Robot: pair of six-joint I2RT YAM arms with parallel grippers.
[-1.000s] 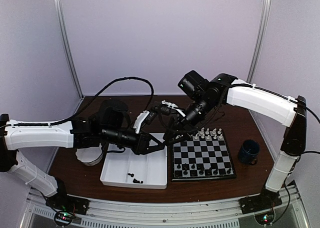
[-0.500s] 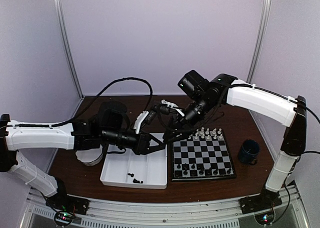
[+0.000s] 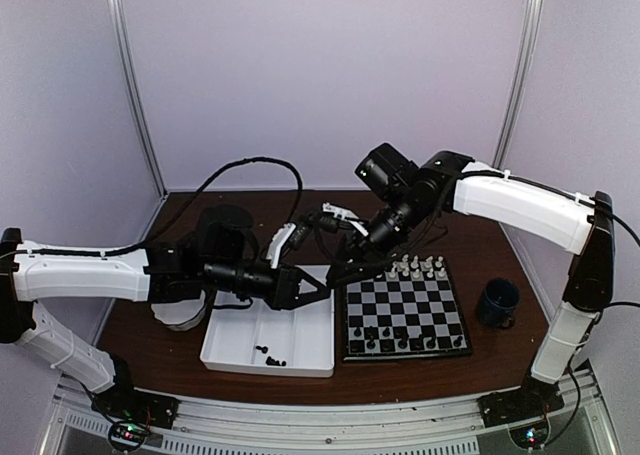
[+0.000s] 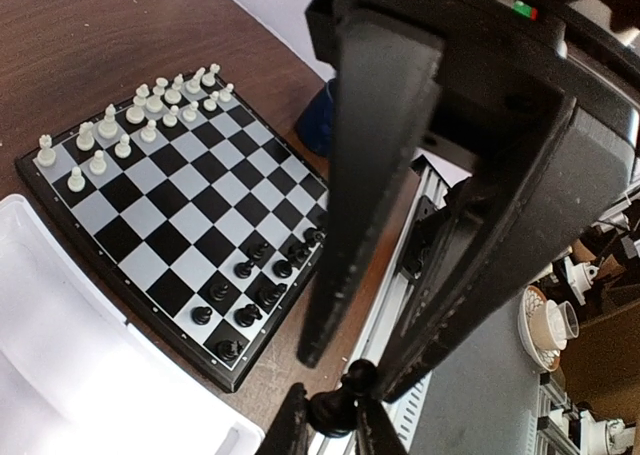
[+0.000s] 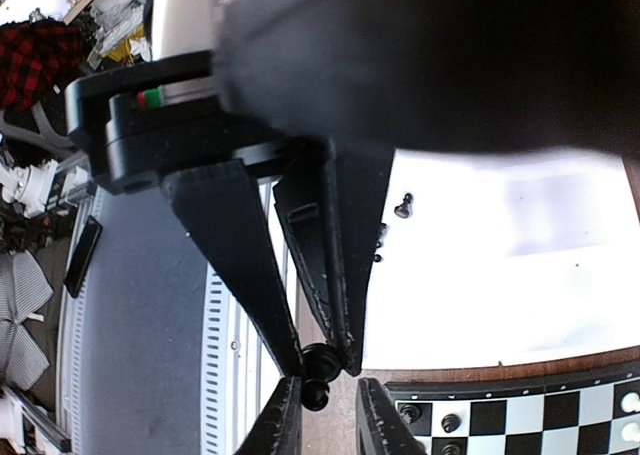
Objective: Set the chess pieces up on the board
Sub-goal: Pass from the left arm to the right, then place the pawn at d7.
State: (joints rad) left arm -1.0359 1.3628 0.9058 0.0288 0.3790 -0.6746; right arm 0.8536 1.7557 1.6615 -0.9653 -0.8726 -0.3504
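Note:
My two grippers meet tip to tip above the gap between the white tray (image 3: 300,335) and the board (image 3: 400,310). My right gripper (image 3: 336,278) (image 5: 322,360) is shut on the base of a black pawn (image 5: 317,373) (image 4: 340,400). My left gripper (image 3: 320,288) (image 4: 350,370) is open, its fingers either side of the pawn's head, one finger touching it. White chessmen (image 3: 420,268) (image 4: 120,125) fill the board's far rows. Black chessmen (image 3: 400,337) (image 4: 260,280) stand in the near rows. A few loose black chessmen (image 3: 268,353) (image 5: 403,206) lie in the tray.
A dark blue mug (image 3: 497,302) stands right of the board. A white scalloped bowl (image 3: 180,317) sits under the left arm, left of the tray. The table's front edge and a metal rail run just before the tray and board.
Both grippers stay tip to tip with the pawn between them. The left gripper has drawn back slightly to the left; the right arm has barely moved.

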